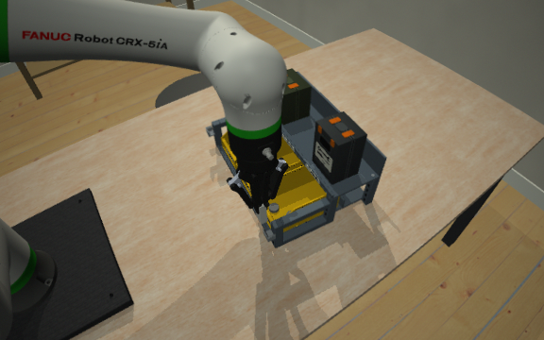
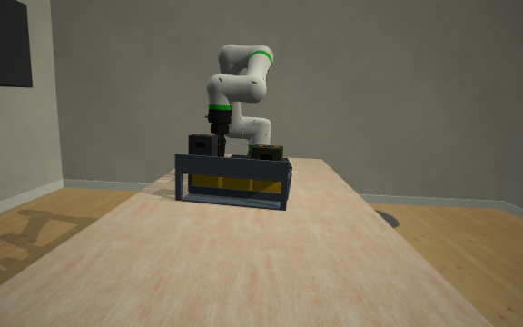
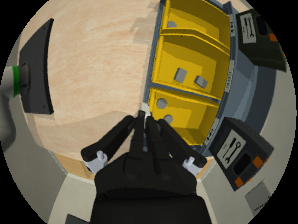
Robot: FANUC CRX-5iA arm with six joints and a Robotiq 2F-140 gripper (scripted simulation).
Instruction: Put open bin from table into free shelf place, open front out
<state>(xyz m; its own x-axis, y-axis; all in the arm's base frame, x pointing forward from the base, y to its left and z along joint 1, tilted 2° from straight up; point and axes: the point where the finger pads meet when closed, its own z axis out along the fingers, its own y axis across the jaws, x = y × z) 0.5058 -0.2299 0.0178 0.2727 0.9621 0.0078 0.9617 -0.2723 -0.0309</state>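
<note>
A dark grey shelf (image 1: pixel 300 165) stands on the table and holds three yellow open bins side by side, open fronts toward the robot. The wrist view shows the row: the far bin (image 3: pixel 189 19), the middle bin (image 3: pixel 189 72) with two small grey parts, and the near bin (image 3: pixel 180 119) with two parts. All three look level. My gripper (image 1: pixel 258 207) points down with its fingers shut on nothing. Its tips (image 3: pixel 143 117) are at the shelf's front lip, by the near bin's (image 1: pixel 297 195) open front. I cannot tell if they touch it. My arm hides the middle bin in the top view.
Two black boxes (image 1: pixel 339 146) (image 1: pixel 297 96) stand on the shelf's upper board behind the bins. The robot's black base plate (image 1: pixel 71 250) lies at the left. The exterior view shows the shelf's back (image 2: pixel 231 182) with the gripper (image 2: pixel 222 147) above it.
</note>
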